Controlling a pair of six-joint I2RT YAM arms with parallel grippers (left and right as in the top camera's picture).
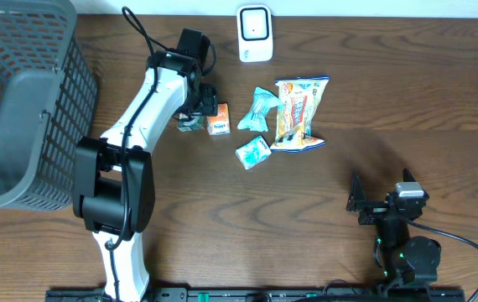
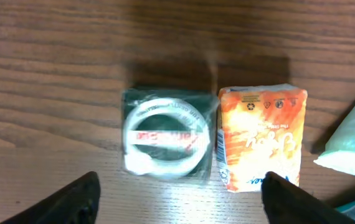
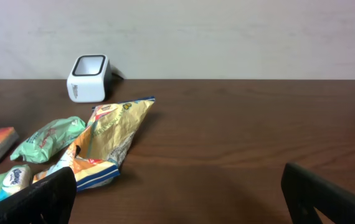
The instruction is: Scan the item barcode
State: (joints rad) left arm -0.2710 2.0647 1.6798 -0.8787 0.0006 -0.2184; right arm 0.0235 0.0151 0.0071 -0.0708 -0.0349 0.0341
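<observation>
A dark green packet with a white and red label (image 2: 167, 138) lies flat on the wooden table, touching an orange packet (image 2: 261, 144) on its right. My left gripper (image 2: 180, 186) hovers over them, open, its black fingers spread wide with nothing between them. In the overhead view the left gripper (image 1: 199, 105) covers part of the green packet (image 1: 190, 123), beside the orange packet (image 1: 218, 122). The white barcode scanner (image 1: 255, 33) stands at the table's far edge, also seen as the scanner (image 3: 88, 78). My right gripper (image 1: 373, 205) rests open and empty at the near right.
A grey mesh basket (image 1: 21, 109) fills the far left. A yellow snack bag (image 1: 299, 113) and two teal packets (image 1: 258, 109) (image 1: 253, 153) lie right of the orange packet. In the right wrist view, the snack bag (image 3: 109, 140) lies ahead to the left.
</observation>
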